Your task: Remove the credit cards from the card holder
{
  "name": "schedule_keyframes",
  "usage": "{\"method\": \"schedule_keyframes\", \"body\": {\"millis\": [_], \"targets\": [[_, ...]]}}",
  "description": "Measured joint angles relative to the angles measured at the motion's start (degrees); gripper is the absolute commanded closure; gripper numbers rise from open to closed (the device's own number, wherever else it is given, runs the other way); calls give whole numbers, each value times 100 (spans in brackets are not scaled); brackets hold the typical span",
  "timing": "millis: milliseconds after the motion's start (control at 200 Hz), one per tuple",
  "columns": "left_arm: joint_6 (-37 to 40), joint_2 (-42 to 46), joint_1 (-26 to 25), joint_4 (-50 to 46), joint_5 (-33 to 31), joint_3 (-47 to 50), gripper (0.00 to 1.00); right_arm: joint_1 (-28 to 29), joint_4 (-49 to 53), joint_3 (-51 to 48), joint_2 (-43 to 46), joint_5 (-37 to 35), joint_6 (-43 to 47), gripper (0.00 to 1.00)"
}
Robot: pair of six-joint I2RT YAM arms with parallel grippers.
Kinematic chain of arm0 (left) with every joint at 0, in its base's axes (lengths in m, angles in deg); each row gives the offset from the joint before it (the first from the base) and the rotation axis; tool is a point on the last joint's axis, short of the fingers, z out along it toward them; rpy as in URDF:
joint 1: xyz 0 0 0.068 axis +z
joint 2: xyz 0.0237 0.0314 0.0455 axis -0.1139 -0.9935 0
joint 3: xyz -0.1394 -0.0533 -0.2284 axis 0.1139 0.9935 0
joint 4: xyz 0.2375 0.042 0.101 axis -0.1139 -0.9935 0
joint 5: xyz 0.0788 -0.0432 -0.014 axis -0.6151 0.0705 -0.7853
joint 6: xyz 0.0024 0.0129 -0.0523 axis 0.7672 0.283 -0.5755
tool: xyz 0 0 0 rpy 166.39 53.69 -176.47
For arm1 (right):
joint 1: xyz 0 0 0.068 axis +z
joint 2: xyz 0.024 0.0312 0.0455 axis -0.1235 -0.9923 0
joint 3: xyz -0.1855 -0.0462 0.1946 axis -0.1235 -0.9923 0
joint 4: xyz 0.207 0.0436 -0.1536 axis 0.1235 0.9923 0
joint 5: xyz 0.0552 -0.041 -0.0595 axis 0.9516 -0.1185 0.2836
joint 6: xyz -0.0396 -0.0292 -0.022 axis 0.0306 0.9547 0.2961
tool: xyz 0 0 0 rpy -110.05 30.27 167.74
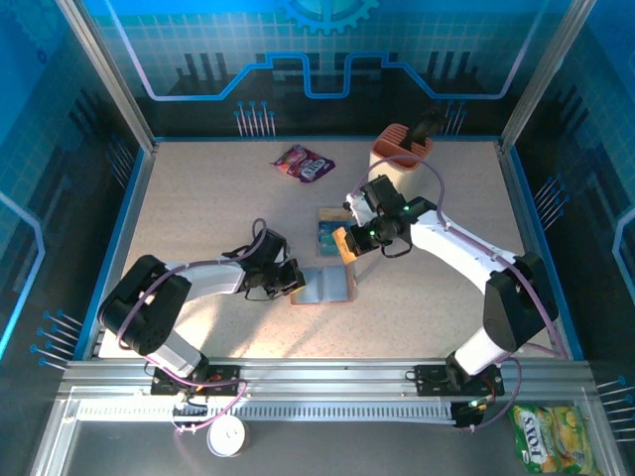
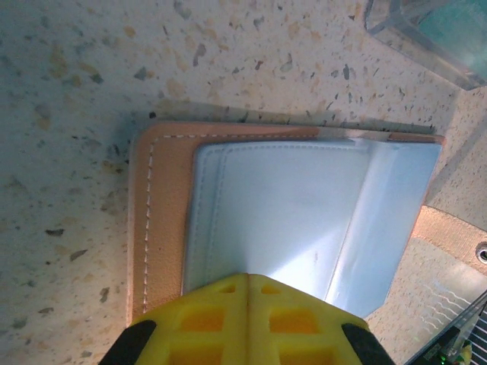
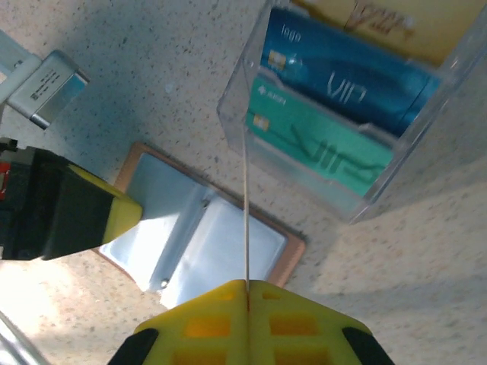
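Observation:
The card holder (image 1: 324,286) lies open and flat on the table, a tan wallet with grey-blue inner pockets (image 2: 289,205). My left gripper (image 2: 247,277) is shut, its tips resting on the left pocket. My right gripper (image 3: 247,283) is shut on a thin credit card (image 3: 246,213), seen edge-on and held above the wallet (image 3: 221,243). In the top view this card (image 1: 344,243) looks tan-orange and hangs beside a clear stand (image 1: 332,230). The stand holds a blue card (image 3: 342,76), a teal card (image 3: 319,144) and a tan card (image 3: 396,23).
A purple snack packet (image 1: 304,164) lies at the back of the table. A peach tool caddy (image 1: 400,149) stands at the back right. The clear stand (image 2: 426,38) sits just behind the wallet. A yellow packet (image 1: 546,434) lies off the table at the front right.

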Motion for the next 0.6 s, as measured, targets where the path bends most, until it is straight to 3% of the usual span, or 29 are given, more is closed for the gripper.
{"method": "schedule_keyframes", "body": {"millis": [600], "targets": [[81, 168, 140, -348, 31, -46, 79, -225, 1335, 2079, -1222, -240, 4430, 100]]}}
